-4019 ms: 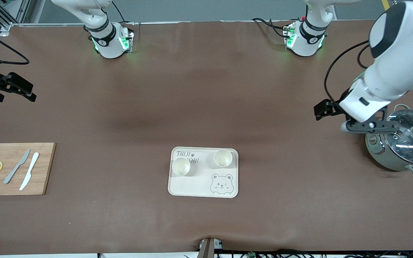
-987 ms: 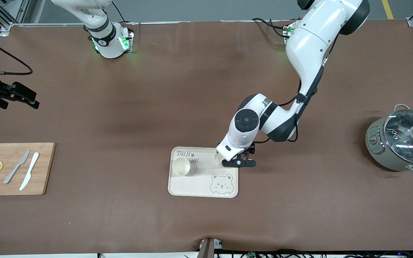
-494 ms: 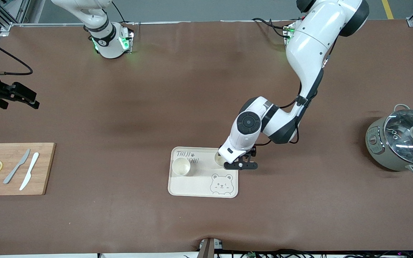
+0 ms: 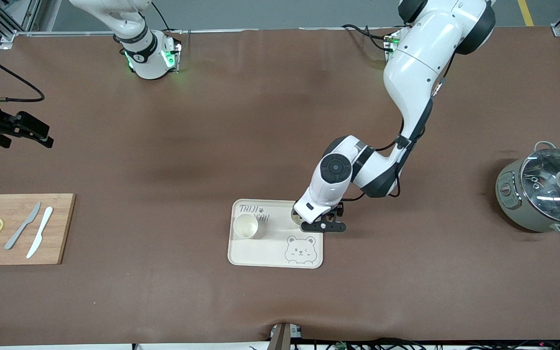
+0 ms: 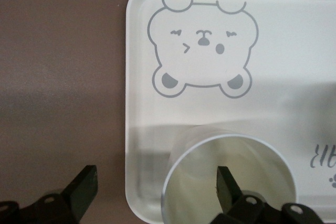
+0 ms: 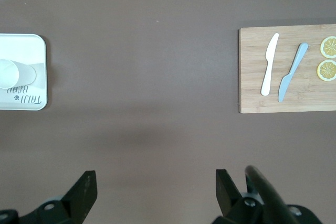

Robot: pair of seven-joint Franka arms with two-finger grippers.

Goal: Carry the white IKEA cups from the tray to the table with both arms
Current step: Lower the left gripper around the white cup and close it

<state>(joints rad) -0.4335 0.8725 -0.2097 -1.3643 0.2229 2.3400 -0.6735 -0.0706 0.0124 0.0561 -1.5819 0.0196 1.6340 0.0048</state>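
The left tool (image 5: 152, 190) is spread wide around the rim of one white cup (image 5: 228, 179) on the tray (image 4: 260, 253). The cup looks light and smooth, best pinched by its wall. The right tool (image 6: 152, 192) waits, spread wide, over the bench (image 4: 163, 146).

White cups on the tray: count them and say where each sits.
2. One cup stands by the tray's lettering; the other cup, toward the left arm's end, sits under the open left pincer.
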